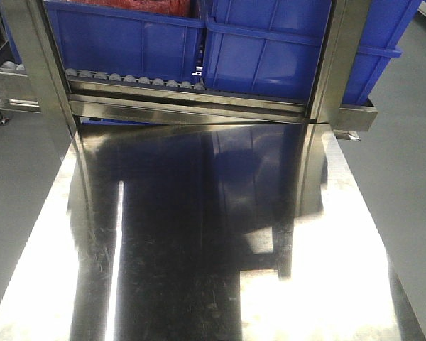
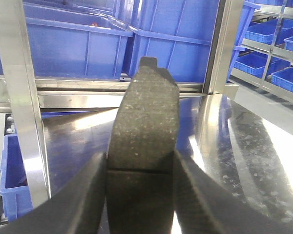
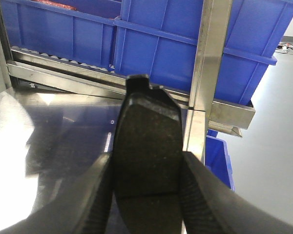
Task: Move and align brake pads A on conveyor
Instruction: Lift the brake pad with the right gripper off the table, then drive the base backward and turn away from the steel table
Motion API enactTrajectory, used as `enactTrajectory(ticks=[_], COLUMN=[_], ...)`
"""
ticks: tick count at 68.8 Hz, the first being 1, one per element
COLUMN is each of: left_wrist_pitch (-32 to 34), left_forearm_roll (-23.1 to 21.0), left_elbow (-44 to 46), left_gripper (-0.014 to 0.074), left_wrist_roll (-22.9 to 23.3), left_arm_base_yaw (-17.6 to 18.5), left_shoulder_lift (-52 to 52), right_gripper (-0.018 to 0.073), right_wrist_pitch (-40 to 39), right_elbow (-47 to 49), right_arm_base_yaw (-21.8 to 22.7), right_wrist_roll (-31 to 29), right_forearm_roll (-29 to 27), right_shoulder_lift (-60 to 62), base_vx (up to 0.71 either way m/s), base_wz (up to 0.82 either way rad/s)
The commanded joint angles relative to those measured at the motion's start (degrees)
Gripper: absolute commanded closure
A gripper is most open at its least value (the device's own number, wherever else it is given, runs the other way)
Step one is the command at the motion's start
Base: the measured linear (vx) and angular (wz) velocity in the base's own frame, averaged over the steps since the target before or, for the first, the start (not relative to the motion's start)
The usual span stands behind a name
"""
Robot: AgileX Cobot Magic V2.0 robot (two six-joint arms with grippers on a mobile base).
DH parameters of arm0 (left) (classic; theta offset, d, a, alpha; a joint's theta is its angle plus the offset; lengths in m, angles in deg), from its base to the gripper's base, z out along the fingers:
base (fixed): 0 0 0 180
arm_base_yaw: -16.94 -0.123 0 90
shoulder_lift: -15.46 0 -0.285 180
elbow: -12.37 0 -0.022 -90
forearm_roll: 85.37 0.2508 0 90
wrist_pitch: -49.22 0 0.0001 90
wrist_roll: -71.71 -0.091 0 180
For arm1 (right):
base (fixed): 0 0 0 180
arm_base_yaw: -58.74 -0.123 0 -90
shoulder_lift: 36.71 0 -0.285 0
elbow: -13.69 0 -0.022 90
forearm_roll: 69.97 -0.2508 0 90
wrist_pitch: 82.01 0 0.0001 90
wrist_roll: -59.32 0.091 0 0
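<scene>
Closest to each wrist camera, 1 dark-grey brake pad is seen gripped by its long edges. The left gripper [image 2: 139, 168] is clenched on the left-held brake pad [image 2: 144, 122], whose centre groove runs crosswise between the ribbed black fingers [image 2: 83, 195], and the right gripper [image 3: 146, 165] is clenched likewise on the right-held brake pad [image 3: 146, 136], both held over the steel table [image 1: 199, 270]. Pads and grippers are shown by the wrist views alone; the front view gives the table, the roller rail [image 1: 128, 77] and the blue bins [image 1: 270, 42], while side shelves of bins [image 2: 278, 44] are shown solely by the left wrist view.
</scene>
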Motion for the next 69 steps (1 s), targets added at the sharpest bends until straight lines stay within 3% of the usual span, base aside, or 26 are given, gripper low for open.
enactTrajectory(ticks=[1, 31, 69], left_wrist_pitch=[5.8, 5.8, 5.8], left_forearm_roll=[0.5, 0.5, 0.5], left_elbow=[1.4, 1.4, 1.4], left_gripper=[0.0603, 0.0603, 0.0603], left_wrist_roll=[0.2, 0.2, 0.2], left_arm_base_yaw=[0.4, 0.4, 0.4], left_shoulder_lift=[0.7, 0.7, 0.7], right_gripper=[0.0561, 0.0561, 0.0561], right_wrist_pitch=[-5.7, -5.7, -5.6], right_elbow=[1.6, 1.6, 1.6], right_arm_base_yaw=[0.4, 0.4, 0.4], right_wrist_roll=[-0.2, -0.2, -0.2], right_forearm_roll=[-0.1, -0.1, -0.1], right_shoulder_lift=[-0.8, -0.8, -0.8], base_vx=[0.0, -0.04, -0.21], base_wz=[0.0, 0.15, 0.84])
